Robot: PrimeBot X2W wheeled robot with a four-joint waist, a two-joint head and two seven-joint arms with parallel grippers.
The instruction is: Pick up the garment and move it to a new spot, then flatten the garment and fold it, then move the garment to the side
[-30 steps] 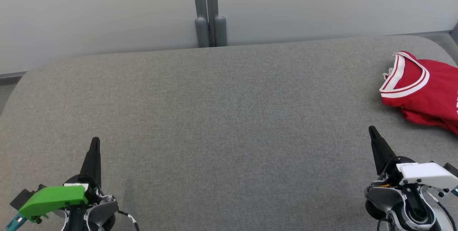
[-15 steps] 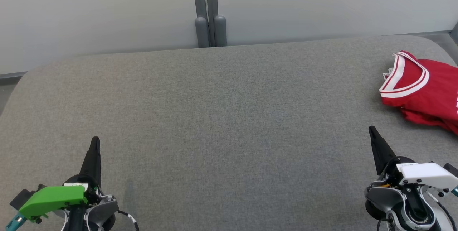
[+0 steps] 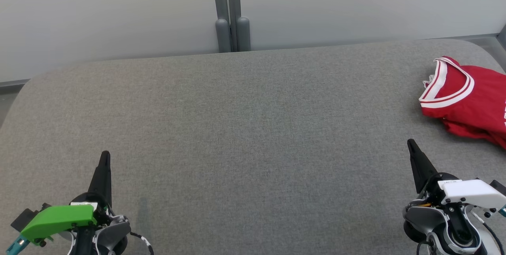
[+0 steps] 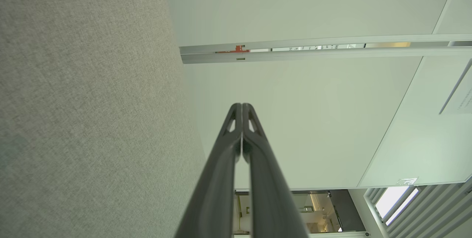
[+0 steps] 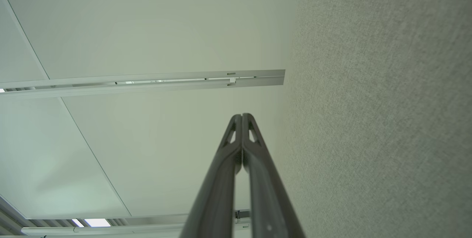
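The red garment lies bunched on the grey desk, at the desk's right edge and toward its far side. Its white-striped collar faces the desk's middle, and its right part runs out of the head view. Nothing touches it.

The left gripper hangs over the desk's near left corner with its tip pointing toward the desk's far edge. The right gripper hangs over the desk's near right corner, on the near side of the garment and apart from it.

In the left wrist view the left gripper has its jaws pressed together with nothing between them, beside the desk's fabric. The right gripper shows the same in the right wrist view: jaws together and empty, with the desk's fabric alongside.

A grey post rises behind the middle of the desk's far edge, against a pale wall.

Compared with the frames from a second ago and half a second ago, nothing differs. The garment keeps its shape and place on the desk, both grippers stay where they were, and the head view has not shifted.
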